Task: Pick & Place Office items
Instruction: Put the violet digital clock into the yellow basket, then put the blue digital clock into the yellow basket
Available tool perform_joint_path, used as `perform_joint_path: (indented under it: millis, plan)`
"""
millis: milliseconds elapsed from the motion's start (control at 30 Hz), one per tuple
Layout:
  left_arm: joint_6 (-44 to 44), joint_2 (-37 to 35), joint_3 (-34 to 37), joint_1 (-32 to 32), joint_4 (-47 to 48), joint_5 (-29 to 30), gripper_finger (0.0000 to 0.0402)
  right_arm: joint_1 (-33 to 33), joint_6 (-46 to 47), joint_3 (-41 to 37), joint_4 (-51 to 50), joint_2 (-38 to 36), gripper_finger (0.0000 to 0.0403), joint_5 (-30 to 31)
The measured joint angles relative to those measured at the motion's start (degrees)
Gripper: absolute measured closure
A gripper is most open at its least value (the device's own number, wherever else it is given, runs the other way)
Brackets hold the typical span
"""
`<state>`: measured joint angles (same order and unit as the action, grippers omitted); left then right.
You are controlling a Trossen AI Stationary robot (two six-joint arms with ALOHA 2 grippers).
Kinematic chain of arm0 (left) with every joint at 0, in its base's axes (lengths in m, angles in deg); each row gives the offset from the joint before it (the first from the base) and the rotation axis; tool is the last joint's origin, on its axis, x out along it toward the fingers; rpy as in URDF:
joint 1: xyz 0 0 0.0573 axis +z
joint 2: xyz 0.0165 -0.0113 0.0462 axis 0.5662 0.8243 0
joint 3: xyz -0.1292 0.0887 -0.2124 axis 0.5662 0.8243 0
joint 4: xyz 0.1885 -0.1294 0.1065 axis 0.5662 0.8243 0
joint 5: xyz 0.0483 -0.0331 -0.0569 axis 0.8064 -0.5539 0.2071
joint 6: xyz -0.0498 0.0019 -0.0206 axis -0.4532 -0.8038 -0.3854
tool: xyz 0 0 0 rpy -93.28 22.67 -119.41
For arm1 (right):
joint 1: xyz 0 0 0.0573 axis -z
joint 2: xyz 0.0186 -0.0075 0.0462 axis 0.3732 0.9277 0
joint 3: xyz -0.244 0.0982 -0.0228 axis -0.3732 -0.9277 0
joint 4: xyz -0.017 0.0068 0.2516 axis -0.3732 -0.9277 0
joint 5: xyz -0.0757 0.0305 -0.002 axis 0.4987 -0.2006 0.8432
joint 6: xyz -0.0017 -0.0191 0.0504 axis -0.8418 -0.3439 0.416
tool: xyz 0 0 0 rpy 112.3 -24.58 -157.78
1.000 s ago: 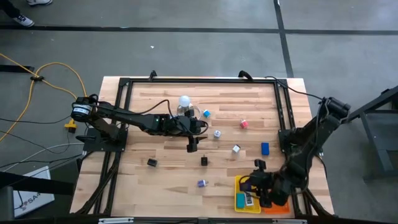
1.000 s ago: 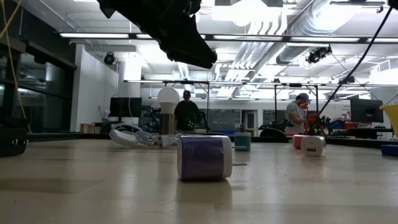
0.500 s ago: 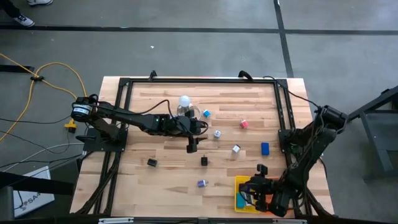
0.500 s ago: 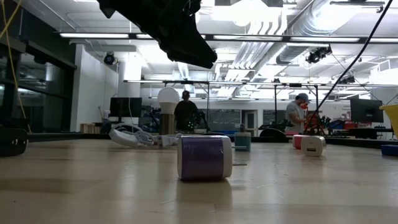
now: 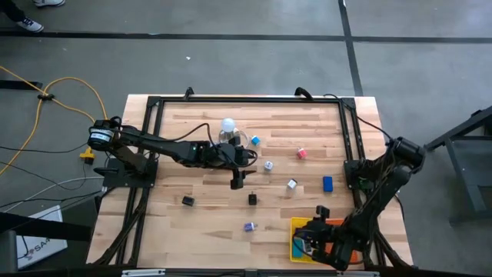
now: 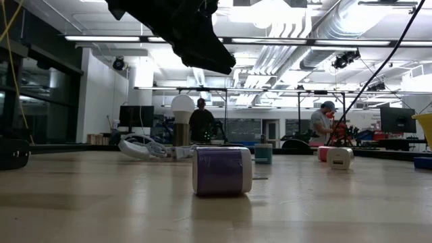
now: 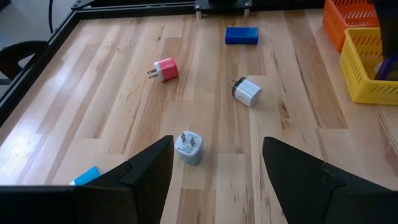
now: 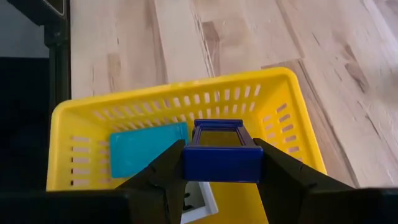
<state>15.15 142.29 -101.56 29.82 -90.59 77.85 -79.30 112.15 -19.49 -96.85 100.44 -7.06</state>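
Observation:
My right gripper (image 5: 309, 240) hangs over the yellow mesh tray (image 5: 295, 228) at the near right, shut on a dark blue frame-like piece (image 8: 221, 163). A teal flat piece (image 8: 148, 151) and a white piece (image 8: 198, 200) lie in that tray. My left gripper (image 7: 217, 143) is open and empty at mid-table (image 5: 247, 156), with a white cube (image 7: 189, 147) just ahead of its fingers. A pink cube (image 7: 165, 70), another white cube (image 7: 247, 92) and a blue block (image 7: 242, 35) lie farther right. Black plug adapters and a purple-white piece (image 6: 221, 171) lie nearer the front. My right gripper pinches the blue piece between its two fingers, by its two long sides. The fingers come from above, slanting down toward the tray. The piece sits level across the fingers, over the inside of the yellow tray.
An orange mesh tray (image 5: 347, 258) stands right of the yellow one. A white ball-topped clear object (image 5: 227, 125) with a looped cord stands by the left gripper's far side. A black frame (image 5: 246, 98) rims the table. People stand in the room beyond.
My right gripper has gone down with the blue piece, and still hangs over the yellow tray.

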Motion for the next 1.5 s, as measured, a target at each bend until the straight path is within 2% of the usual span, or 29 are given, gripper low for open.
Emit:
perform_joint_path:
  millis: [400,900,1500]
  plan:
    - [0.0,0.0,0.0,-0.02,0.0,-0.29,0.0163,0.0,1.31,0.0,0.51,3.0,0.0252,0.96]
    - [-0.26,0.0,0.0,-0.01,0.02,-0.32,0.0163,0.0,1.29,0.0,0.2,3.11,0.02,0.84]
    - [-0.46,0.0,0.02,-0.02,0.02,-0.35,0.0163,0.0,-0.26,0.0,-0.06,3.09,0.0183,0.85]
